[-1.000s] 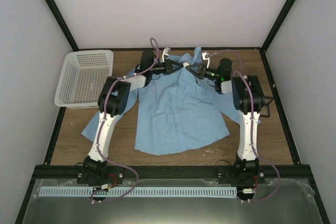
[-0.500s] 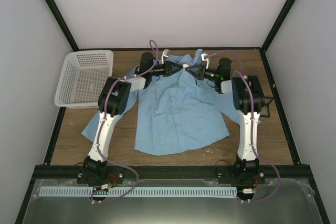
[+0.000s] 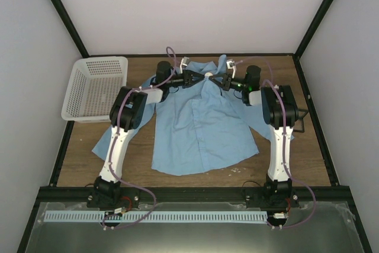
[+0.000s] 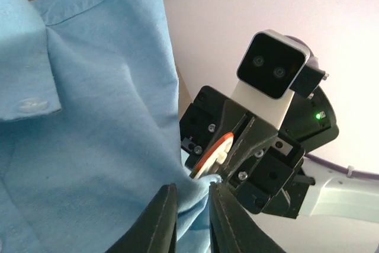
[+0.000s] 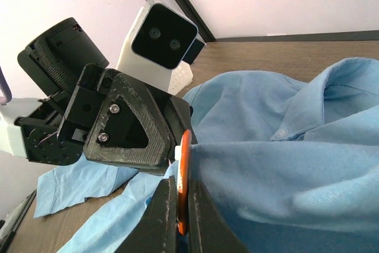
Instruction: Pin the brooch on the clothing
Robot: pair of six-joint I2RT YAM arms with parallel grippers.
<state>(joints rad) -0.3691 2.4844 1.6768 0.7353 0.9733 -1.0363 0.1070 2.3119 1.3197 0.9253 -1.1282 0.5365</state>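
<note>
more gap in left tool [image 4: 192, 188] than before

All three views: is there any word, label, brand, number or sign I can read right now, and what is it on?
No readable text in any view.
shirt: plain blue, no label or print showing.
brooch: seen edge-on, its face is hidden.
white camera housing: no marking; the green light nearby carries no lettering.
basket: plain white mesh, nothing written.
</note>
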